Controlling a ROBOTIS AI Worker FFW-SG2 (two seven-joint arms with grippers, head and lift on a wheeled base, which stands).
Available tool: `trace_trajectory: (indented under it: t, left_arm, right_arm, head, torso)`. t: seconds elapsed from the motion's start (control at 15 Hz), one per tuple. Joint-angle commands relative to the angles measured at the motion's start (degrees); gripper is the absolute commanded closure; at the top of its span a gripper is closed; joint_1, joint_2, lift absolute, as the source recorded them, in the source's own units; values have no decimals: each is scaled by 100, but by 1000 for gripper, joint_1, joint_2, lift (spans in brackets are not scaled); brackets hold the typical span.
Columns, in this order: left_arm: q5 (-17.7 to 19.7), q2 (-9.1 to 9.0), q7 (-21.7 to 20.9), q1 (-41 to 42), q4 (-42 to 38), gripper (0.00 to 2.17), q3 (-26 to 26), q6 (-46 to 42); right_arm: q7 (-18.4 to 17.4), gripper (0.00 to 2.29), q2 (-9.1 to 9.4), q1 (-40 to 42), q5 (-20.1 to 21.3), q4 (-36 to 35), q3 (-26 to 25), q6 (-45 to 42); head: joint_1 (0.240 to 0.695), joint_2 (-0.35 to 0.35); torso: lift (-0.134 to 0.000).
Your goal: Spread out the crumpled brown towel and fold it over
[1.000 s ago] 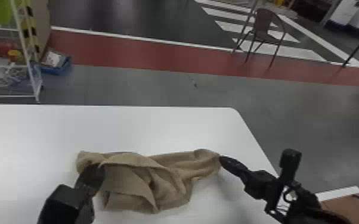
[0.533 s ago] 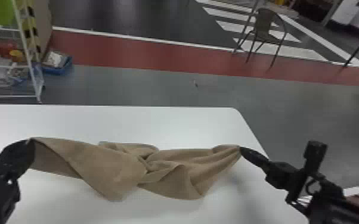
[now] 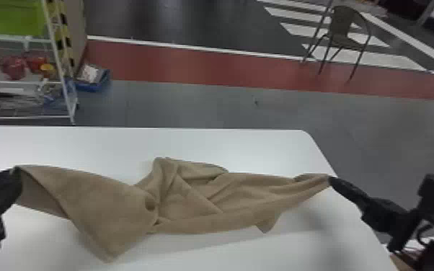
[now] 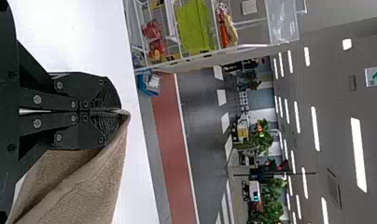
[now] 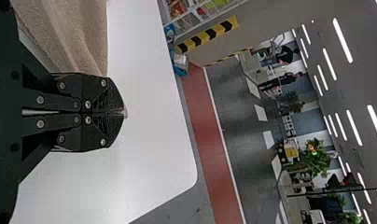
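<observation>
Over the tabletop (image 3: 65, 144), the brown towel (image 3: 234, 201) is gripped at nine o'clock by the left end effector (image 4: 117, 111), at three by the right end effector (image 5: 122, 113). It is partly stretched; flattening and folding are left.

White table (image 3: 256, 149), rounded corner; brown towel (image 3: 111, 205) rumpled, middle seemingly resting on top.
</observation>
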Motion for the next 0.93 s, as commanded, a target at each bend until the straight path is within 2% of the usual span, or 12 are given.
trace_trajectory:
  t: [0.0,0.13,0.27,0.33,0.4,0.47,0.53,0.6,0.67,0.73,0.8,0.87]
  left_arm:
    - [-46,-6,9,-106,99,1794,75,122]
    - [-73,-23,44,-255,213,1794,66,368]
    - [-90,-137,97,-308,274,1717,40,544]
    - [-117,-190,123,-273,274,1308,13,561]
    - [-125,-199,141,-211,274,1112,-4,544]
    - [-125,-199,132,-167,257,1112,-39,544]
    - [-231,-199,123,-141,257,1204,-92,509]
    - [-275,-199,141,-132,257,1430,-136,509]
    - [-284,-199,141,-115,231,1433,-145,491]
    - [-284,-199,150,-79,213,1430,-145,509]
    - [-292,-199,202,-71,204,1200,-154,526]
    - [-345,-199,264,-35,169,380,-145,561]
  right_arm:
    - [29,1649,1,85,-197,-79,-192,-7]
    - [56,1649,10,173,-267,-175,-272,11]
    - [99,1649,10,252,-302,-175,-219,-42]
    - [99,1649,10,313,-302,-175,-149,-95]
    - [99,1649,10,313,-276,-175,-105,-112]
    - [99,1646,10,313,-223,-158,-43,-130]
    - [73,1548,10,313,-179,-149,27,-148]
    - [64,1015,19,313,-100,-149,89,-165]
    - [64,211,36,331,-82,-149,80,-235]
    - [56,-2,45,366,-91,-149,80,-341]
    - [64,-2,54,410,-100,-149,45,-376]
    - [56,19,54,463,-135,-149,1,-429]
  head:
    - [695,-267]
    - [695,-267]
    - [695,-265]
    - [695,-262]
    - [695,-260]
    - [695,-258]
    - [695,-256]
    - [695,-256]
    - [695,-255]
    - [695,-255]
    - [695,-255]
    - [695,-257]
  torso:
    - [-123]
    - [-123]
    - [-123]
    - [-123]
    - [-123]
    - [-123]
    - [-123]
    - [-123]
    - [-123]
    - [-123]
    - [-123]
    - [-123]
